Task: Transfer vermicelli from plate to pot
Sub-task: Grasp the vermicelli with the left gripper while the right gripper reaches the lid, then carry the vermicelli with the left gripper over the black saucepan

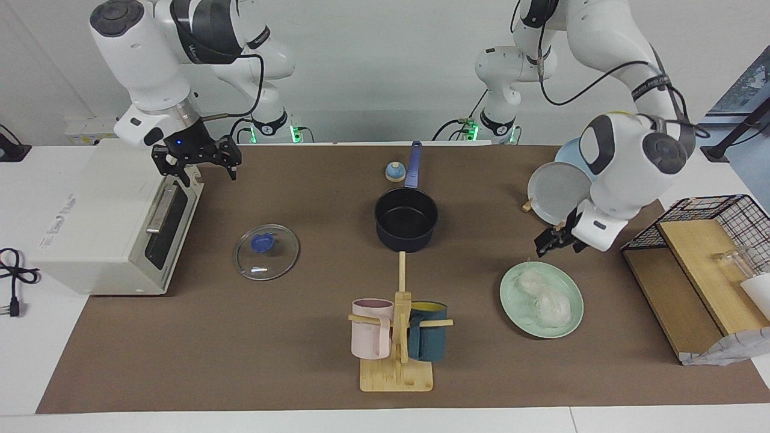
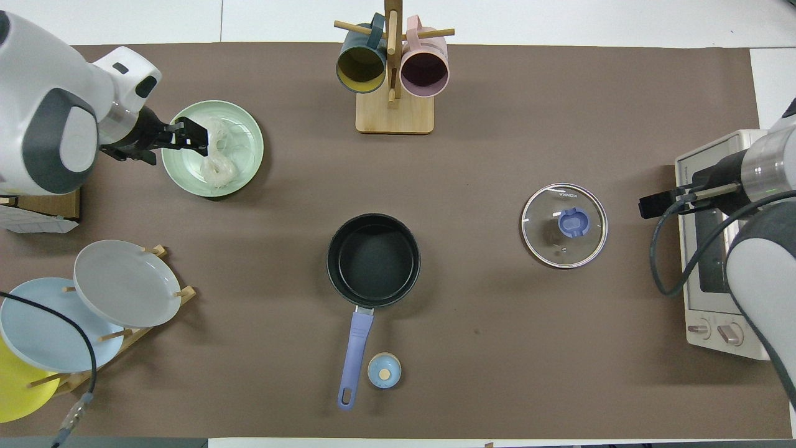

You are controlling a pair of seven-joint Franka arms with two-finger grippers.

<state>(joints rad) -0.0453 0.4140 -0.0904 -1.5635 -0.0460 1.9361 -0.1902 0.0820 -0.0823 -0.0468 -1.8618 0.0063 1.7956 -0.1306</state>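
Left pincer, fingers apart and empty, hangs over the pale mint-green plate's robot-side rim; whitish vermicelli nests on it, just below. Navy saucepan mid-tabletop. Right pincer apart, moving by white oven.

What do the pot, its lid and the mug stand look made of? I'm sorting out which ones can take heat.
The pot: likely coated metal, with a matte black inside, a navy wall and a smooth blue handle that may be plastic. The lid: clear glass, since the brown mat shows through it, with a metal-looking rim and a blue knob. The mug stand: pale wood or bamboo with visible grain.
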